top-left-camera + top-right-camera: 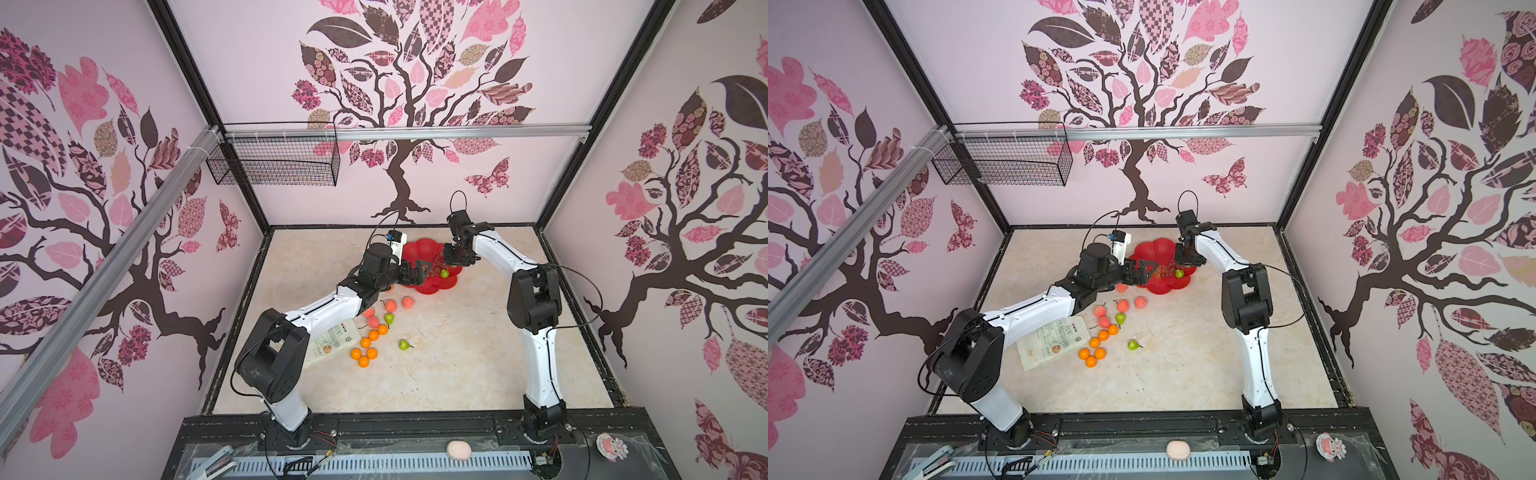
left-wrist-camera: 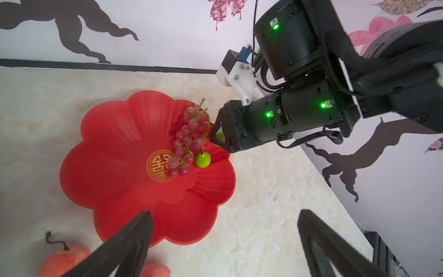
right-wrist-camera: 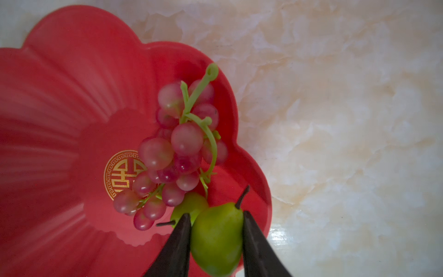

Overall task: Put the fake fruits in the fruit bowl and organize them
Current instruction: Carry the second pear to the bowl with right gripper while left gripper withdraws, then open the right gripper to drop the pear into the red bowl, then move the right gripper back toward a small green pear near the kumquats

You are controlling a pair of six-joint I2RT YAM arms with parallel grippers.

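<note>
One pear point(image 3: 215, 239) clamped in right gripper point(image 3: 216, 213) | held over fruit bowl point(image 3: 48, 96) beside grape bunch point(image 3: 184, 139), presumably for grouping | left gripper point(image 2: 225, 213) spread, empty.

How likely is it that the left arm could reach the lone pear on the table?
Probably yes: its fingers stand open and empty, and the pear lies apart, with nothing around it.

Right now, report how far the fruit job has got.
Done: purple-red plastic grape bunch and one green pear lie in the red flower-shaped bowl. In hand: right gripper holds a second green pear over it. Remaining: six round oranges, pink peaches and two pears on the table; left gripper open.
</note>
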